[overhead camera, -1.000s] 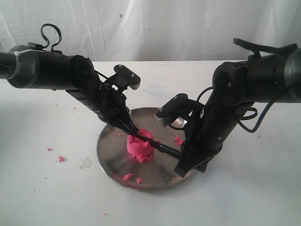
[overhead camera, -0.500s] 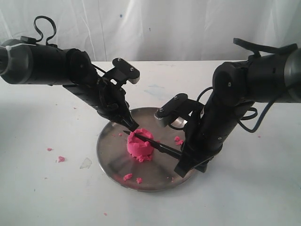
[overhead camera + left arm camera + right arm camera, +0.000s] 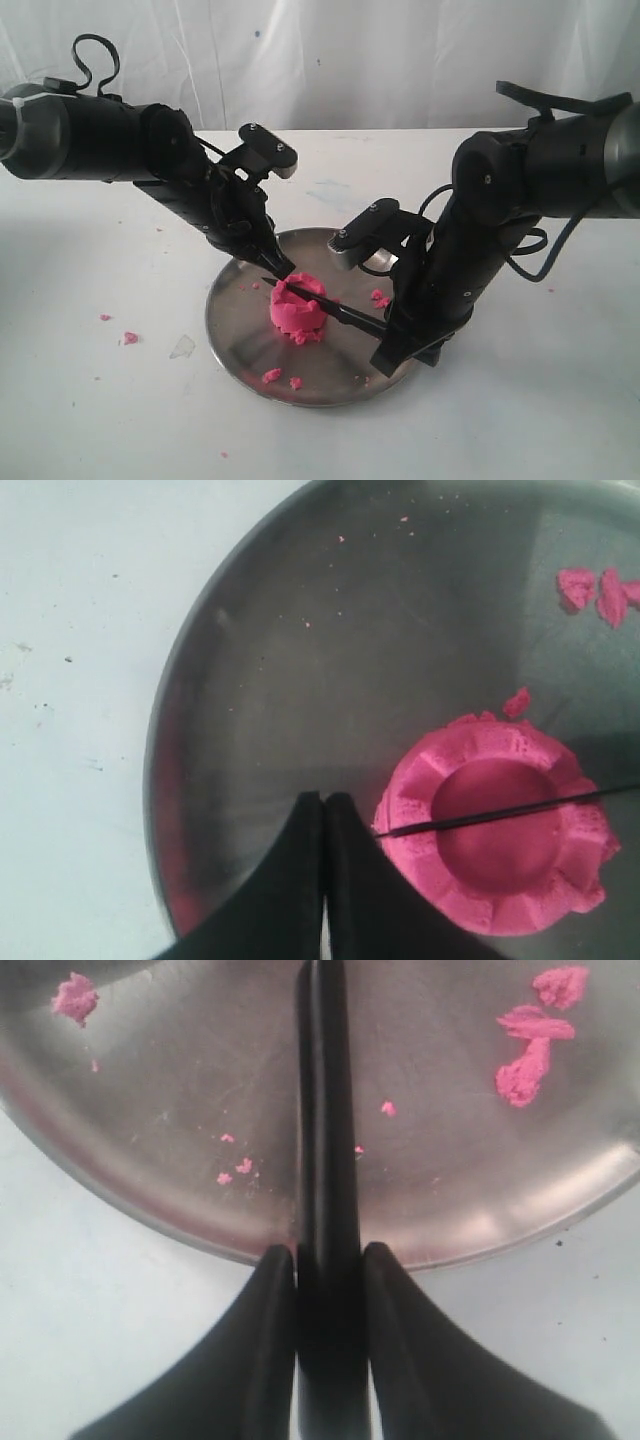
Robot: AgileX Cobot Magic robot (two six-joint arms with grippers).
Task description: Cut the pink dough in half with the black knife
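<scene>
Nearest me, my right gripper (image 3: 328,1270) pinches the handle of the one black knife (image 3: 330,306) at the plate (image 3: 240,340) edge, blade laid across the dented top of the single pink dough (image 3: 297,307) mound mid-plate; I judge the cut barely begun, lump still whole. Beyond it, my left gripper (image 3: 324,815) hangs pressed together, empty, beside the dough; loose crumbs (image 3: 272,375), several

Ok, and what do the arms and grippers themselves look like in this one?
Both arms are bulky, matte black, with round tubular links. The left arm has a looped black cable on top and a pale band near its far end. The right arm trails black cables. Each wrist carries a small black-and-grey camera block. Gripper fingers are black, tapering to narrow tips.
</scene>
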